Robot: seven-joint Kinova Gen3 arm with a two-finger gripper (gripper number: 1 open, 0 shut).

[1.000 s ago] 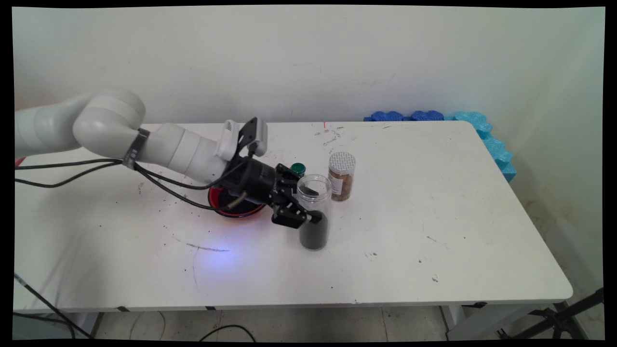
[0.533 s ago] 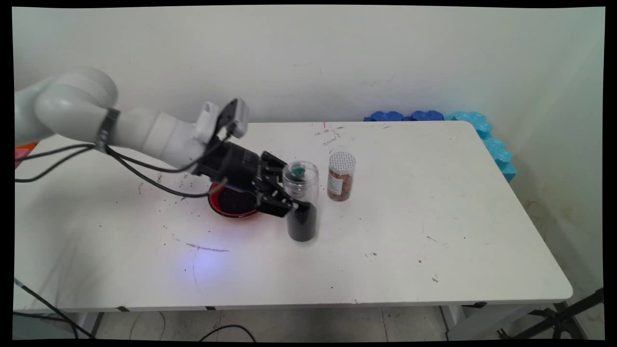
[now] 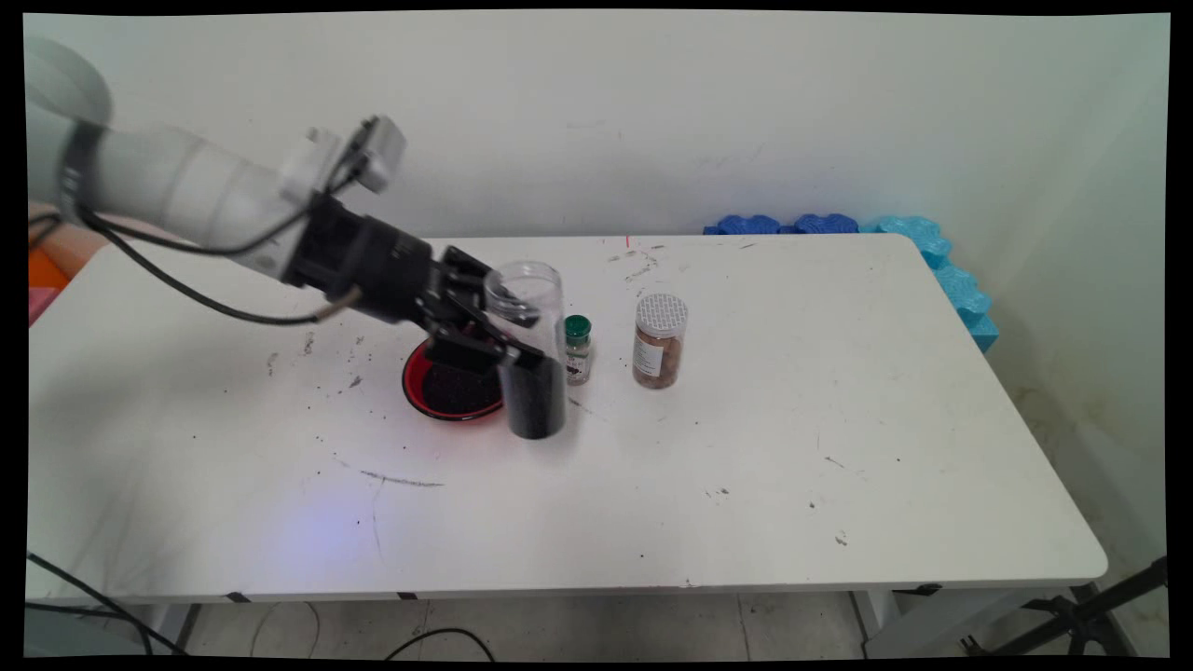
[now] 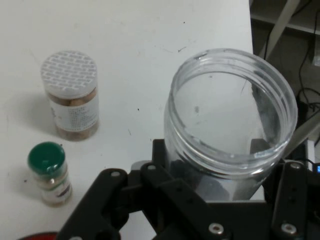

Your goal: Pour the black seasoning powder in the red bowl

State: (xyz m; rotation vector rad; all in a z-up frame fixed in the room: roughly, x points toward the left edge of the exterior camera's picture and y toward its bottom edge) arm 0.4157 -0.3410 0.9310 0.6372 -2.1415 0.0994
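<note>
Gripping the open clear jar (image 3: 528, 349) around its middle, the fingers (image 3: 522, 357) are closed on it, raised off the counter (image 3: 839, 419). It looks rigid, smooth (probably slippery), bottom-heavy with dark grains.

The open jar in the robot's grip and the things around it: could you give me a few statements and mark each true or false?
1. The end effector holds a clear jar with no lid. True.
2. The clear jar is full to the brim. False: dark stuff fills only its lower part.
3. A small bottle with a green cap stands on the table. True.
4. The jar with the white lid lies on its side. False: it stands upright.
5. The red bowl sits right of both small containers. False: it sits left of them.
</note>
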